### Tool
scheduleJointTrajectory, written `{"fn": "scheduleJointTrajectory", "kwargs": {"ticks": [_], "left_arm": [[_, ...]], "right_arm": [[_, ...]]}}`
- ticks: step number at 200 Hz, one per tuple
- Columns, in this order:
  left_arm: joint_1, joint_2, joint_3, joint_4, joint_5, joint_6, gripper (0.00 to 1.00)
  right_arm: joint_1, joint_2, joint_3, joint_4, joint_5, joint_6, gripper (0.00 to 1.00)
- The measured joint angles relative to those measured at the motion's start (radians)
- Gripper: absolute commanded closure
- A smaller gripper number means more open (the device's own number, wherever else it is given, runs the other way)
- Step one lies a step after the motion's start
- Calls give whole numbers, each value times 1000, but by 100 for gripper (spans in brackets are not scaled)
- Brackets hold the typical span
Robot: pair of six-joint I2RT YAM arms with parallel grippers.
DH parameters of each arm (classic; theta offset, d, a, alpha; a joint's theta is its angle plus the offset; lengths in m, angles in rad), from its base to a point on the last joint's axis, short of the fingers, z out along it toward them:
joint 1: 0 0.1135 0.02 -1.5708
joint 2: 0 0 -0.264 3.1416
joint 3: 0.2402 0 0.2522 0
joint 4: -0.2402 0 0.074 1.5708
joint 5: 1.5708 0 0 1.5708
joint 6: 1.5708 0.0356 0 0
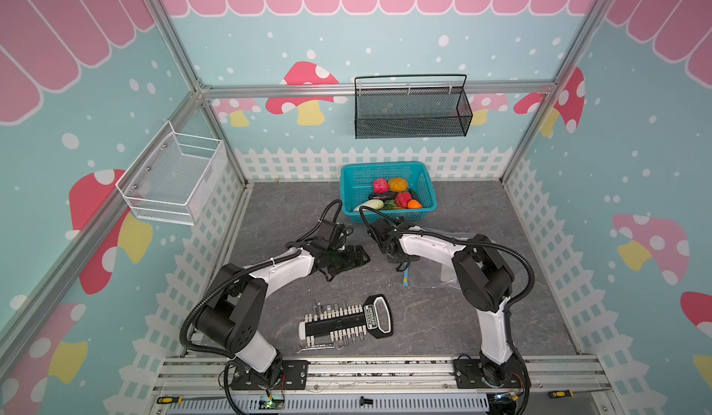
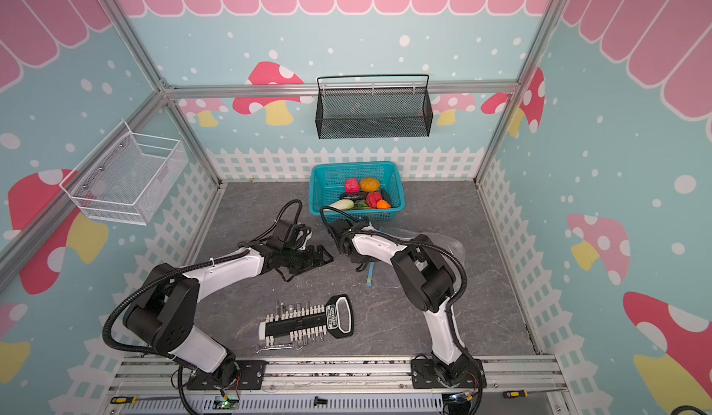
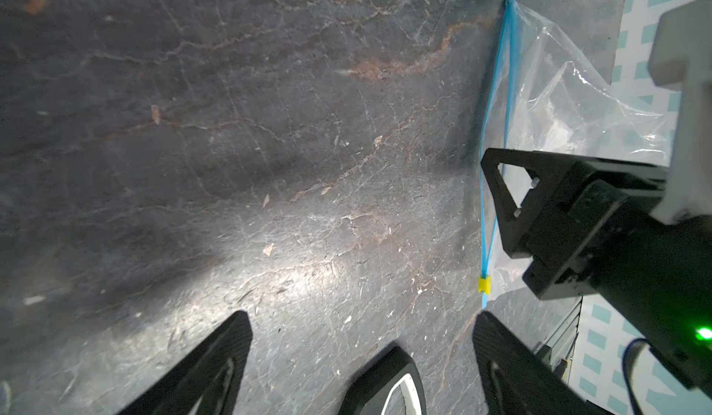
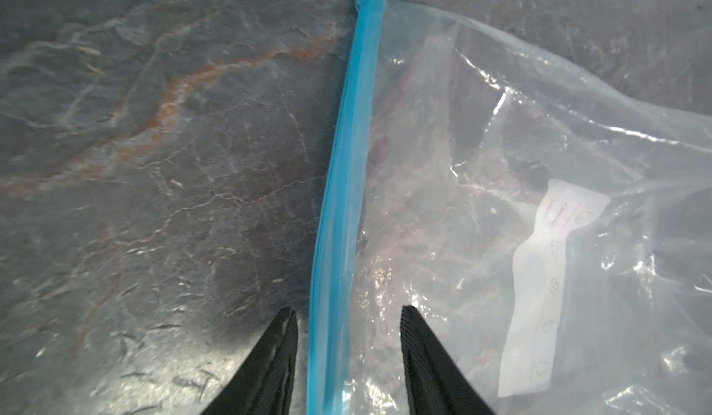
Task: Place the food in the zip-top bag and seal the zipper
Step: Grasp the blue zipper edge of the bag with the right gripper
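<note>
Zipper [image 4: 343, 185] between parted right fingers [image 4: 427, 359], neither gripping it, left fingers [image 3: 215, 367] spread wide over tabletop [image 3: 269, 124] beside zip-top bag [image 3: 558, 97]

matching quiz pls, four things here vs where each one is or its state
1 small plastic toy fruits and vegetables
2 clear crinkly zip-top bag
3 left gripper
4 tiny yellow tab

a open, above the grey stone-look table
b inside the teal plastic lattice basket
c at one end of the light-blue zipper strip
d lying on the table, partly under the right arm

Pairs: 1-b, 2-d, 3-a, 4-c
</note>
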State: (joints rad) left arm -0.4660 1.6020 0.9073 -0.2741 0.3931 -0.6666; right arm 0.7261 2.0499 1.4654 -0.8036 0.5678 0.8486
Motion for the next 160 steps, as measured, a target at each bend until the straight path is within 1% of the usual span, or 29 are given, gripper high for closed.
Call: {"fn": "scheduleJointTrajectory", "kwargs": {"ticks": [66, 123, 135, 142, 160], "left_arm": [[0, 0, 0, 0, 0, 0, 9], [0, 0, -6, 3, 0, -5, 8], [0, 0, -13, 5, 1, -8, 8], [0, 0, -15, 5, 1, -8, 9], [0, 0, -19, 6, 1, -11, 8]], "right_arm": [[2, 13, 0, -38, 61, 9, 71], [2, 65, 0, -45, 80, 10, 73], [2, 67, 0, -48, 87, 10, 80], [2, 67, 0, -49, 88, 11, 83], [2, 67, 0, -53, 91, 21, 94]]}}
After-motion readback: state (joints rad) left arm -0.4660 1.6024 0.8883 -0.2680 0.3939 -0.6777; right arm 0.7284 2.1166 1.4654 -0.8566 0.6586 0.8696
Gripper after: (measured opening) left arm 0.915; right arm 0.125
